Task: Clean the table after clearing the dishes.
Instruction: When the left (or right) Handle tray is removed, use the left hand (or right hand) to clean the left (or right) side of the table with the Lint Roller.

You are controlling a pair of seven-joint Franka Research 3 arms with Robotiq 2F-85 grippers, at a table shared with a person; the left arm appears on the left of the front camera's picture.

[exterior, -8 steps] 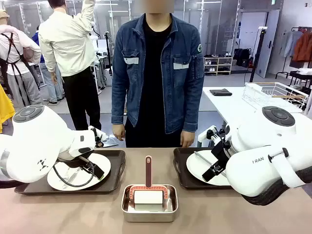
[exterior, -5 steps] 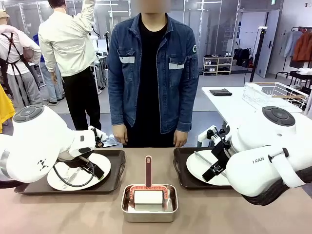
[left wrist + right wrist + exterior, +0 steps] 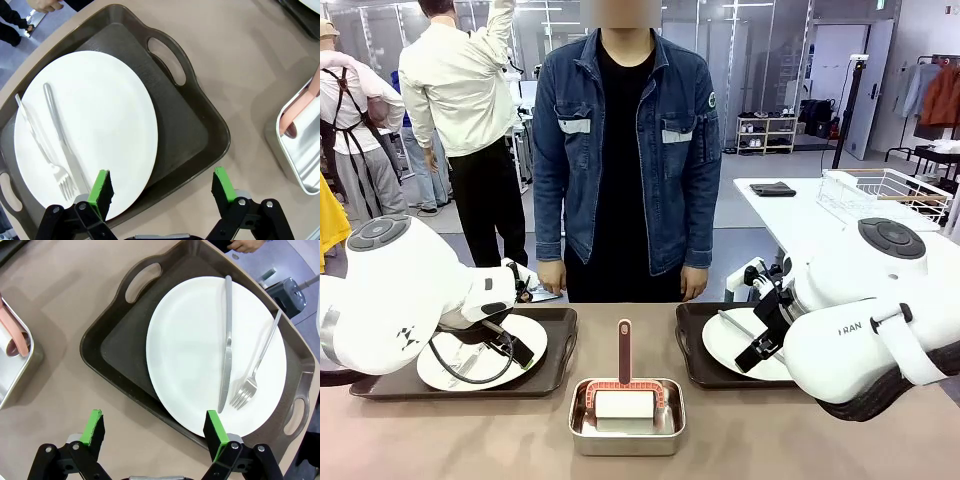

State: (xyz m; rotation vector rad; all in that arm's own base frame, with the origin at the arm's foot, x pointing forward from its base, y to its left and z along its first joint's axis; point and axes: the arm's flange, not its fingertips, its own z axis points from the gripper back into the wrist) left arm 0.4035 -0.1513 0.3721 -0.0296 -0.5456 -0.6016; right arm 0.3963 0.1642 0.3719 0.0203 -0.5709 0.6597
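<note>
Beige-brown table [image 3: 450, 435]: not ready for wiping, since both sets of dishes are on it. A person [image 3: 625, 150] stands at the far edge with hands down and off the surface.

Two black trays sit at the far side, well apart: the left tray [image 3: 200, 135] and the right tray [image 3: 112, 352]. Each carries one white plate (left plate [image 3: 100, 130], right plate [image 3: 200, 355]), and both look empty of food.

A steel pan [image 3: 578, 430] sits between the trays, nearer the robot. It holds a pink-handled wiper [image 3: 624, 350] with its handle upright.

A knife [image 3: 57, 125] and fork [image 3: 37, 137] lie side by side on the left plate. A second knife [image 3: 227, 345] and fork [image 3: 257, 367] lie on the right plate.

The left gripper [image 3: 162, 185] hovers over the near edge of its tray, jaws spread wide and holding nothing. The right gripper [image 3: 155, 424] is likewise spread and empty above its tray's near rim.

Assessment: the clearing step is in hand and no tray has been lifted. The next move calls for each arm to descend and close on a tray rim or handle slot. Each tray must be kept level, because loose cutlery could slide off.
</note>
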